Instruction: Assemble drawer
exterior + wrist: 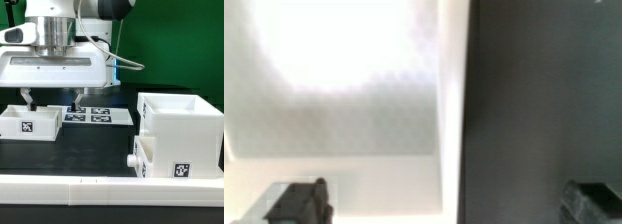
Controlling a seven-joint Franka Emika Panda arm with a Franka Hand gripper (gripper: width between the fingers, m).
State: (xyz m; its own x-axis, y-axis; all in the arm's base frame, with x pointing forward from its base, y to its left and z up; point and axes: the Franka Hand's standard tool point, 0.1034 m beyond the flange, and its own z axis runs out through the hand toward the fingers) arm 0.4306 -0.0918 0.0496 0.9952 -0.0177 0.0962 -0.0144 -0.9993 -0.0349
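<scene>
The drawer's large white casing [186,124] stands at the exterior view's right. A knobbed tray [150,158] sits in its lower part, knob pointing to that view's left. A second small white tray [28,124] with a square tag lies on the black table at the left. My gripper [52,100] is open and empty just above that tray. One finger [30,98] is over the tray and the other [75,101] is past its right side. In the wrist view the gripper [445,205] spans the tray's edge, with the blurred white tray [349,90] under one finger [295,203] and dark table under the other.
The marker board [100,115] lies flat on the table behind and right of the left tray, close to the finger past that tray. A low white border wall [100,186] runs along the front edge. Black table [90,145] lies between the left tray and the casing.
</scene>
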